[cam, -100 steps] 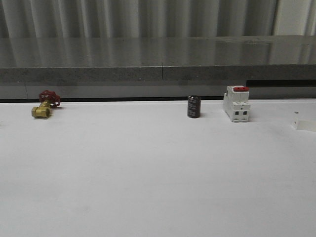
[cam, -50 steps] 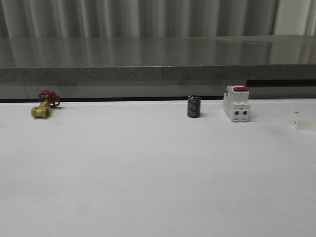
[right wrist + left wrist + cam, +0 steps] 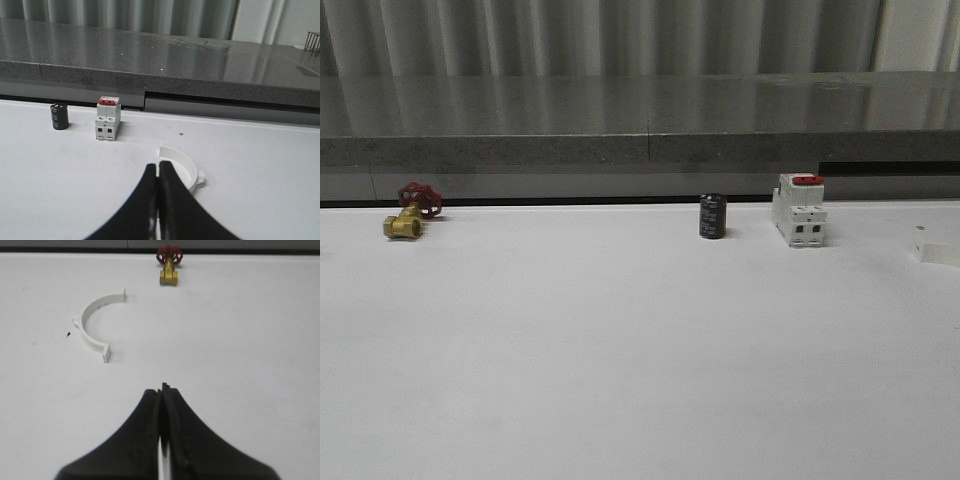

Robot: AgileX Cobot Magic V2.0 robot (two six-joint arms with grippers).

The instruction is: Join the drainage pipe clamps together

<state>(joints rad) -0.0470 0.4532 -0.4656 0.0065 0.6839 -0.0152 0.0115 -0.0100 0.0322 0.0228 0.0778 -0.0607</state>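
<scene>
The 2 white clamp halves lie far apart on the white bench (image 3: 620, 350), so each arm has 1 half close to it. That makes sense, because each arm can pick up its own piece and bring it to the middle.

In the left wrist view, the left clamp half (image 3: 90, 322) lies flat on the bench with its open side facing away from the small bump on its back. It sits near the gold tap with the red wheel (image 3: 169, 265), but it does not touch it. The left end effector (image 3: 162, 395) hangs over the bench a little way from this half. Its 2 black fingers are pressed together and hold nothing.

In the right wrist view, the right clamp half (image 3: 187, 167) lies just past the tips of the right end effector (image 3: 159, 172), and part of it hides behind them. These fingers are pressed together too, with nothing between them. The white switch box with the red top (image 3: 107, 119) and the little black can (image 3: 60, 116) stand farther back, well away from the clamp half.

The job looks like it is at the very start. Neither half is picked up yet. Each end effector will likely need to spread its fingers before it can grab a thin band.
</scene>
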